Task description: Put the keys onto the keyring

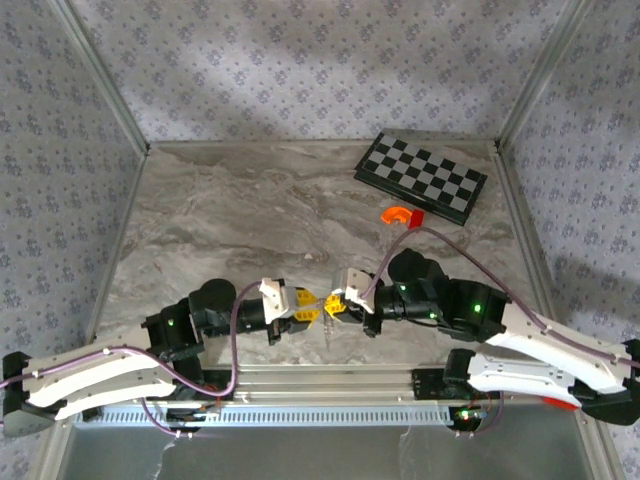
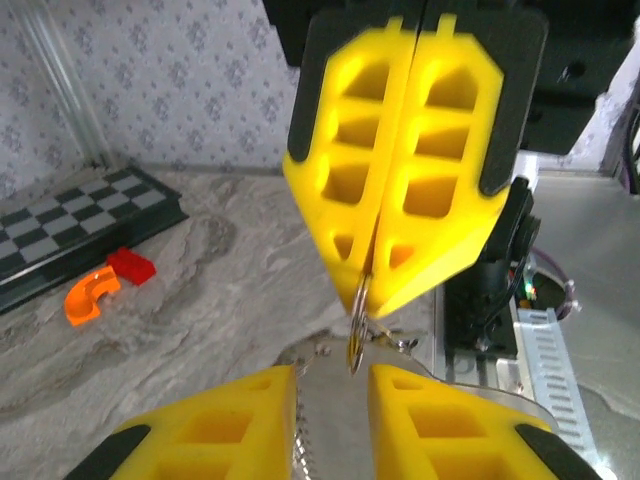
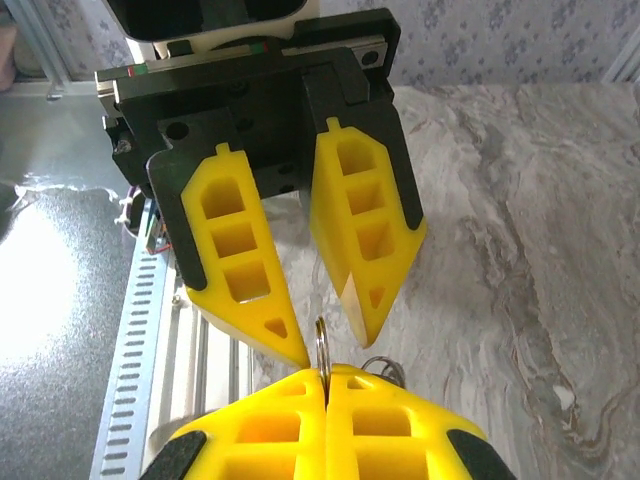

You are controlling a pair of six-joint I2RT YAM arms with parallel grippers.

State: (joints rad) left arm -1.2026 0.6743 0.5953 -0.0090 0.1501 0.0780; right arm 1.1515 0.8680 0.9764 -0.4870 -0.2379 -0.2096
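The keyring (image 3: 321, 340), a thin silvery loop seen edge-on, stands upright between the pads of my right gripper (image 3: 325, 372), which is shut on it. A second small loop (image 3: 386, 367) peeks out beside those fingers. My left gripper (image 2: 333, 375) is open, and the keyring (image 2: 355, 335) hangs just in front of its gap without touching either finger. A fine beaded chain (image 2: 300, 440) lies along the inside of its left finger. In the top view both grippers meet tip to tip near the table's front edge, left gripper (image 1: 305, 308) and right gripper (image 1: 336, 304). A silver key hangs below them.
A folded chessboard (image 1: 421, 177) lies at the back right, with an orange-red curved plastic piece (image 1: 400, 214) and a red block (image 2: 131, 265) just in front of it. An aluminium rail (image 1: 330, 385) runs along the near edge under the arms. Patterned walls enclose the marbled table (image 1: 250, 210).
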